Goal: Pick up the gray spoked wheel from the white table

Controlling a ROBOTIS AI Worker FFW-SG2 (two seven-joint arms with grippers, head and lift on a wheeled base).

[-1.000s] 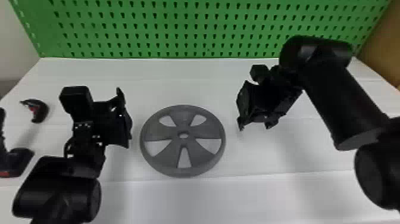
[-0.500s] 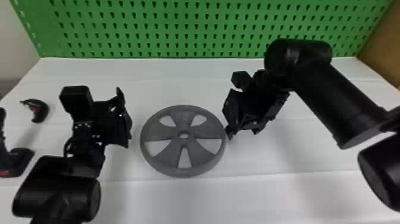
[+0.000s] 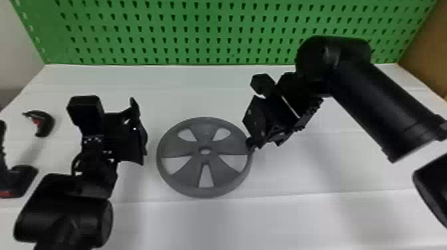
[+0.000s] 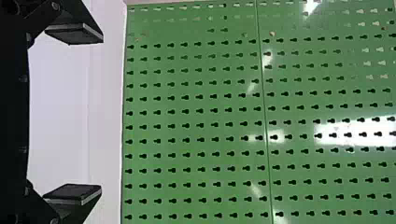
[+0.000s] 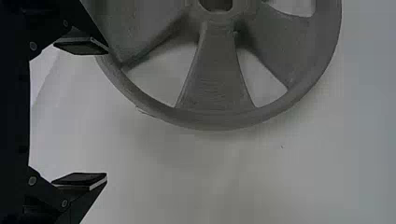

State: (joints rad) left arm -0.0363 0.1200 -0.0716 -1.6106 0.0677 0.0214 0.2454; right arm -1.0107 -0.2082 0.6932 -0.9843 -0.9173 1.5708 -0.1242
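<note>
Lying flat just left of centre in the head view, the gray spoked wheel [image 3: 181, 148] rests on the white table [image 3: 213, 222]. At its right rim, the right gripper [image 3: 265, 143] leans in with one tip overlapping the edge; whether they touch, I cannot tell. Its own wrist view makes the stance plain: jaws spread wide, one by the rim, the other over white tabletop, with spokes and the hub hole seen close up. Left of the wheel and apart from it is the left gripper [image 3: 139, 129], whose wrist view shows open jaws and, beyond, the green pegboard [image 4: 196, 116] with its seam and bright glare. The head view also gives a curved black-and-red object [image 3: 48, 124] and a black tool [image 3: 21, 178] at the frame's left.
</note>
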